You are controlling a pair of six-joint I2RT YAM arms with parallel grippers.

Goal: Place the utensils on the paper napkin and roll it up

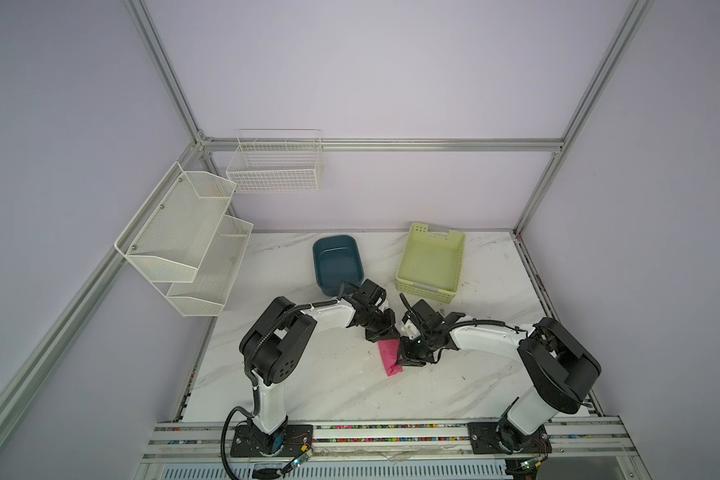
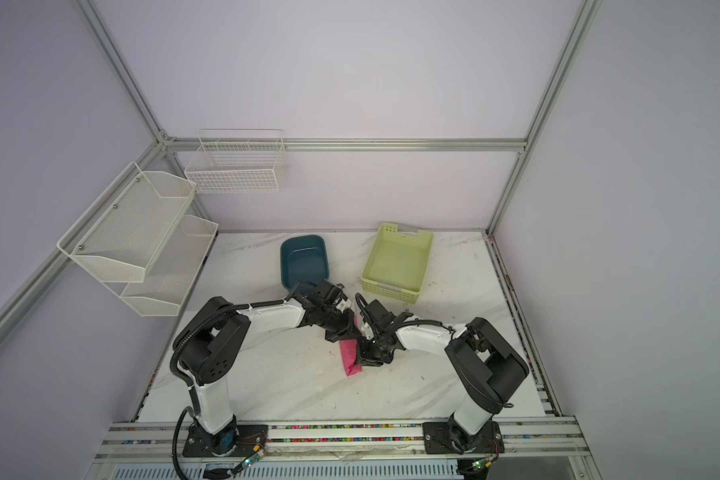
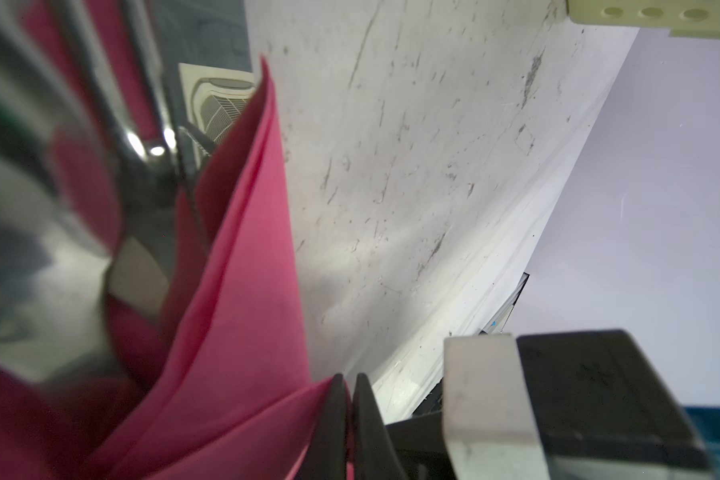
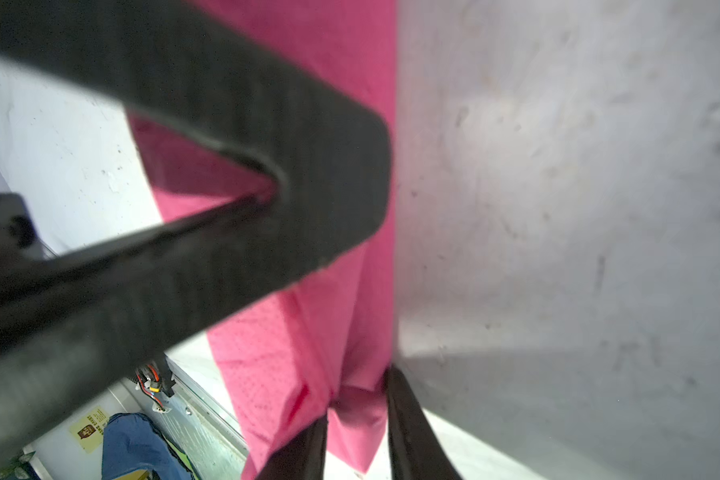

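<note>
The paper napkin (image 1: 388, 358) (image 2: 349, 360) lies mid-table as a narrow pink roll, between the two arms. My left gripper (image 1: 386, 337) (image 3: 350, 399) is at its far end, shut on a pink edge. In the left wrist view, blurred shiny metal of the utensils (image 3: 146, 141) shows inside the pink folds (image 3: 242, 257); I cannot tell which pieces. In both top views the utensils are hidden. My right gripper (image 1: 401, 360) (image 4: 358, 411) is part open at the roll's right side, one finger on each side of a fold. The left gripper's dark fingers (image 4: 267, 124) cross the right wrist view.
A teal tub (image 1: 336, 259) stands behind the left gripper, close to that arm's wrist. A pale green basket (image 1: 431, 257) sits at the back right. White wire racks (image 1: 184, 237) (image 1: 275, 166) hang on the left and back walls. The white marble tabletop (image 1: 329, 386) is scuffed.
</note>
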